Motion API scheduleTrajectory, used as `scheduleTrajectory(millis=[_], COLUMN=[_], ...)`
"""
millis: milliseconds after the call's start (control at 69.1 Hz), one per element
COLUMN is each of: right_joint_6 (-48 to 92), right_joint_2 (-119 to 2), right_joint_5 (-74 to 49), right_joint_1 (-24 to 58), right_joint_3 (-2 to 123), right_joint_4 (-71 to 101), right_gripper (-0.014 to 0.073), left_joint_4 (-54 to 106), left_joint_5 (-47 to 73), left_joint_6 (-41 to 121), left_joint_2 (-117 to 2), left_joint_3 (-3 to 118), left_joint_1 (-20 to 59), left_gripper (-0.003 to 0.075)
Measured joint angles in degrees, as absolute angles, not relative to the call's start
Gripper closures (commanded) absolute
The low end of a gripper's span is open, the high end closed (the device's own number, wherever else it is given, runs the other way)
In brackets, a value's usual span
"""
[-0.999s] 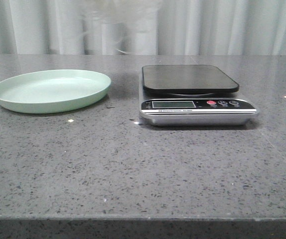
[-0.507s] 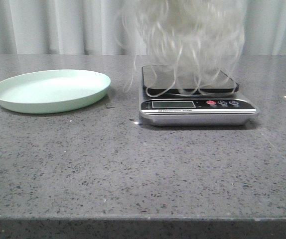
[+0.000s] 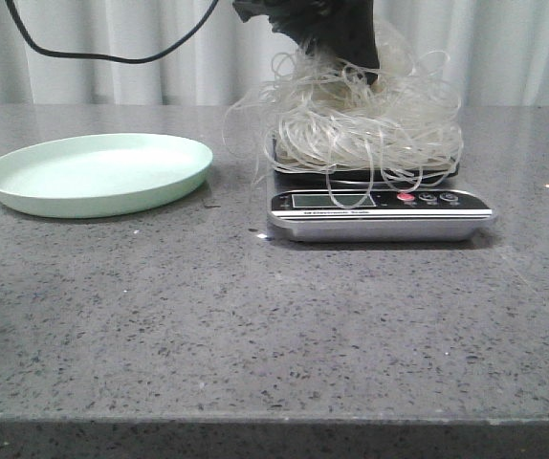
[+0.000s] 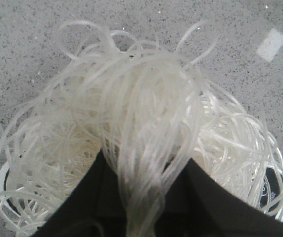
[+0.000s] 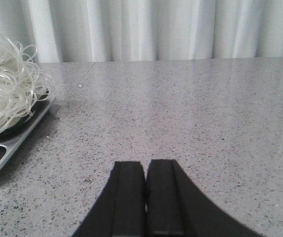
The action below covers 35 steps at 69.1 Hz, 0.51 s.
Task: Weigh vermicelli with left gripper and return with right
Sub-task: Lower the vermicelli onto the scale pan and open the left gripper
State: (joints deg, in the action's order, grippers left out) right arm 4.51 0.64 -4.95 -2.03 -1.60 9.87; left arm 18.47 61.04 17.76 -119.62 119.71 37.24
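The vermicelli [image 3: 361,124], a loose tangle of whitish translucent strands, rests on the black platform of the kitchen scale [image 3: 380,212], with loops hanging over its edges. My left gripper [image 3: 337,43] reaches down from above into the tangle's top. In the left wrist view a bundle of the vermicelli [image 4: 146,123] runs between the black fingers, which are shut on it at the left gripper [image 4: 144,207]. My right gripper [image 5: 145,170] hovers shut and empty over bare table, to the right of the scale [image 5: 13,136] and the vermicelli [image 5: 11,86].
A pale green plate [image 3: 98,174] lies empty to the left of the scale. A black cable [image 3: 102,53] hangs at the upper left. White curtains close off the back, and the grey speckled table runs to its front edge.
The vermicelli came down from above onto the scale's platform and now rests there in a heap. The left gripper has come into the front view above it.
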Motion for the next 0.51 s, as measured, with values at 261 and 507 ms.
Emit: scheduleTrajectory(millis=[261,507], right_joint_6=[4.51,4.51], right_joint_2=[0.64,0.64], right_joint_5=[-4.95,-4.95], right_joint_1=[-2.03,-2.03], right_joint_3=[-1.6,-1.6], right_joint_4=[9.87,9.87], right_gripper=[0.0442,0.0442], left_joint_4=[18.47,17.95], left_joint_5=[61.25,62.79], left_joint_6=[17.76,17.76], left_joint_2=[-119.62,-119.62], left_joint_3=[119.93,119.97], left_joint_1=[37.24,37.24], left_gripper=[0.0372,0.0159])
